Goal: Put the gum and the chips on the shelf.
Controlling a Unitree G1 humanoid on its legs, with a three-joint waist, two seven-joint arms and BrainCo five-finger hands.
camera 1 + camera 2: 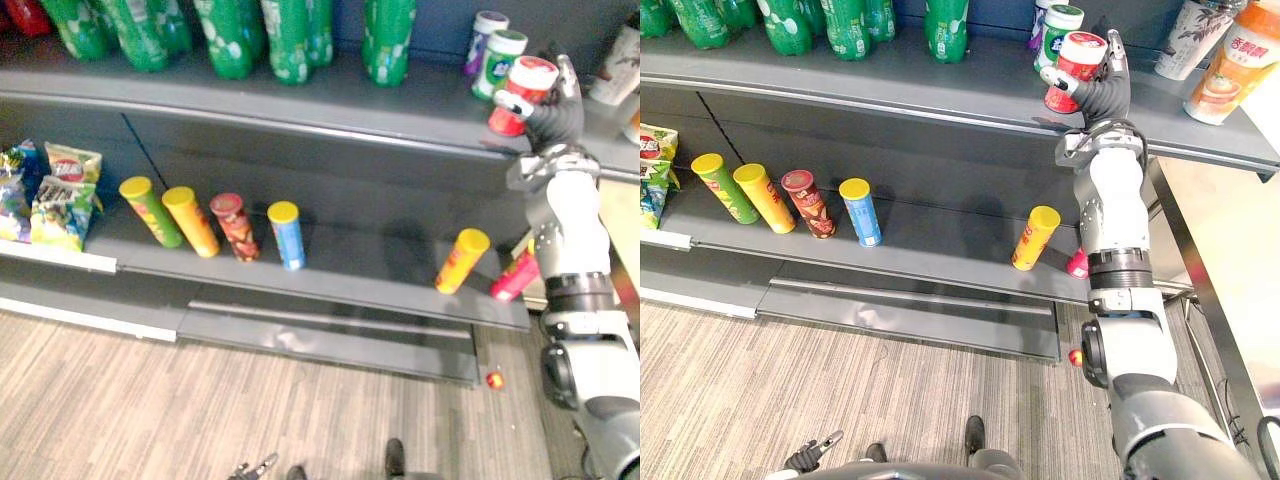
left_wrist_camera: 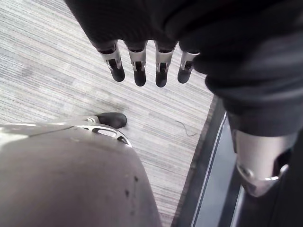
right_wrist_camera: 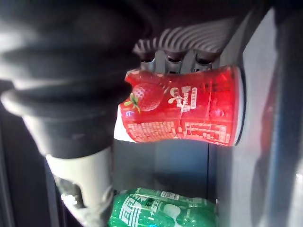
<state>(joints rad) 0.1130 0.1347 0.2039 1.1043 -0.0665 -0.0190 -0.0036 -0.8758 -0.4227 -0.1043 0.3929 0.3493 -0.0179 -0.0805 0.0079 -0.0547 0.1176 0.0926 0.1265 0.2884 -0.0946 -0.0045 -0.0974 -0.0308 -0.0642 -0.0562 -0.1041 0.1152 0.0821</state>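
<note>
Right hand raised to the front of the upper shelf, fingers and thumb curled round the gum jar. The jar is translucent red plastic with a white lid, waisted in the middle, its label bearing a strawberry and white print (best seen in the right wrist view). It is held upright, lid uppermost, just in front of a green-lidded jar and a purple jar; whether its base touches the shelf cannot be told. On the lower shelf chip cans stand in a row, with two more near the right arm. Left hand hangs over the floor, fingers straight and holding nothing.
</note>
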